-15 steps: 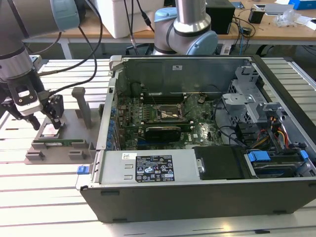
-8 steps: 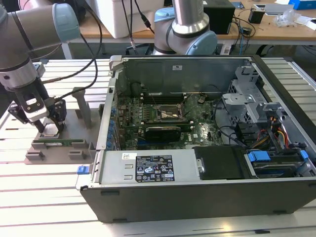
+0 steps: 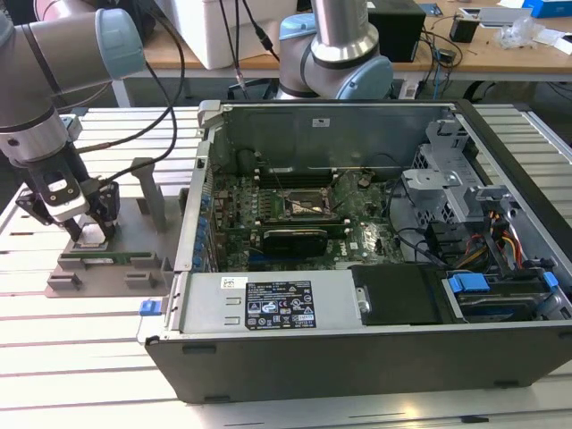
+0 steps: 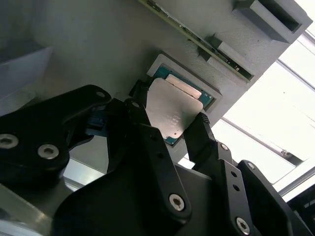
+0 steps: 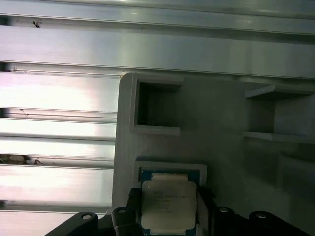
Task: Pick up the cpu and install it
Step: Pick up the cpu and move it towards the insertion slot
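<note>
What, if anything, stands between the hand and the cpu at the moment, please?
Nothing visible does. The hand is down at the grey tray, right over the cpu, which lies in its square recess; in both wrist views no object sits between them.

My bench (image 3: 80, 366) is ribbed aluminium, its slats running across the exterior view. On it, toward that view's left, sits a grey plastic tray (image 3: 98, 279) with upright posts, and a long green memory stick (image 3: 112, 259) lies along its front. Just beside the tray stands an open computer case (image 3: 357, 357). I see a green motherboard (image 3: 268, 223) on its floor, a silver labelled power supply (image 3: 268, 304) near the front wall, and blue drive clips (image 3: 466, 284). A wooden desk (image 3: 483, 54) stands behind.
</note>
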Controlling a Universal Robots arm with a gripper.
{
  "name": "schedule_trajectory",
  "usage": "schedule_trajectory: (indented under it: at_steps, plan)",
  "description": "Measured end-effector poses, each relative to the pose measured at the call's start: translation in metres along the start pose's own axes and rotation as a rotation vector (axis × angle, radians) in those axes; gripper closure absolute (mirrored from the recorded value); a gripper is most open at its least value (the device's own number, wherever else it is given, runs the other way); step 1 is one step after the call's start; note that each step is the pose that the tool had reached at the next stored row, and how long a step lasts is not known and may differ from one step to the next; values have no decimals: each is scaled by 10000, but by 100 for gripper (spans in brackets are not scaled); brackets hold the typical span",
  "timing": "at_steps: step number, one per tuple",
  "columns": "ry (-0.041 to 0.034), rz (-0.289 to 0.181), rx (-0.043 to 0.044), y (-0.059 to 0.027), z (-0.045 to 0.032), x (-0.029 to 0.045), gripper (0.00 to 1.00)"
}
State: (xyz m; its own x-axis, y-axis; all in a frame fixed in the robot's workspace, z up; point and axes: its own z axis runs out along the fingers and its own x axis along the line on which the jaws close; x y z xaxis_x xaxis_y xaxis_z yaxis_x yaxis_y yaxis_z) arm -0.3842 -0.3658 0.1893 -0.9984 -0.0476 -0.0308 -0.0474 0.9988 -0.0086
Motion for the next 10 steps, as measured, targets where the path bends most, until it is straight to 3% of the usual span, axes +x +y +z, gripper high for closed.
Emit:
schedule_trajectory:
  at_steps: [10]
  plan:
    - [-8, -2, -2, 0, -17, -2, 46]
